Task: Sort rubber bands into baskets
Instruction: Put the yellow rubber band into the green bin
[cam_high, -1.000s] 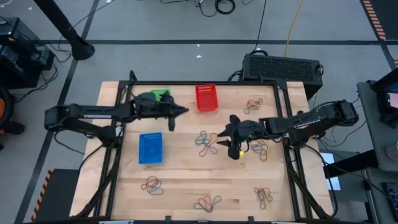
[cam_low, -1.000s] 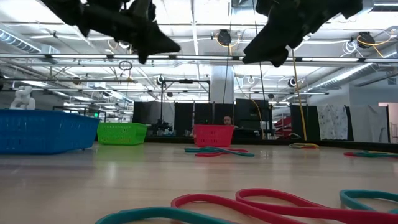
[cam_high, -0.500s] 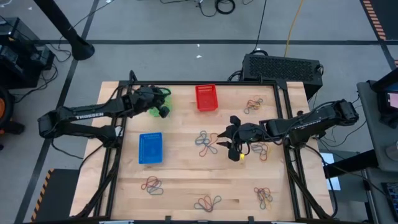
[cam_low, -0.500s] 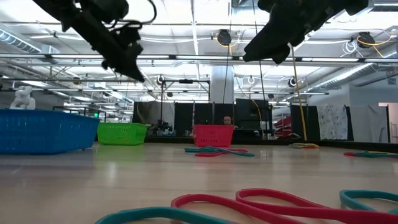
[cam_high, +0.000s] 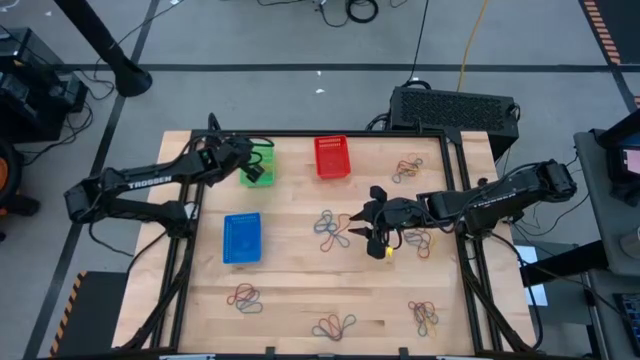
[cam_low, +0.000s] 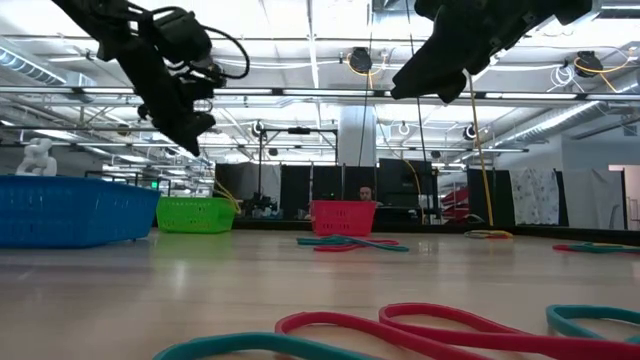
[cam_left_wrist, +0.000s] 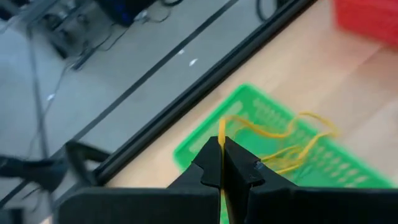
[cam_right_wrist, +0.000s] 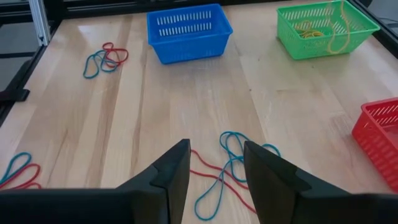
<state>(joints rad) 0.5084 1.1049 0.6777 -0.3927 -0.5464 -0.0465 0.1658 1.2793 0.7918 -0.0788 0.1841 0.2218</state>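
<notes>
We see a pale wooden desk (cam_high: 300, 280) on a grey workshop floor; the green plastic mesh basket (cam_high: 258, 166) sits near the far left corner, the red mesh basket (cam_high: 332, 157) at the far edge's middle, the blue mesh basket (cam_high: 241, 238) nearer the left edge; the left pincer (cam_left_wrist: 222, 163) hangs above the green basket, closed on a thin yellow rubber band (cam_left_wrist: 273, 134); the right pincer (cam_right_wrist: 214, 163) hovers, its fingers apart, over blue and red rubber bands (cam_right_wrist: 227, 171) at the desk's middle; other bands lie scattered toward the near and right edges.
</notes>
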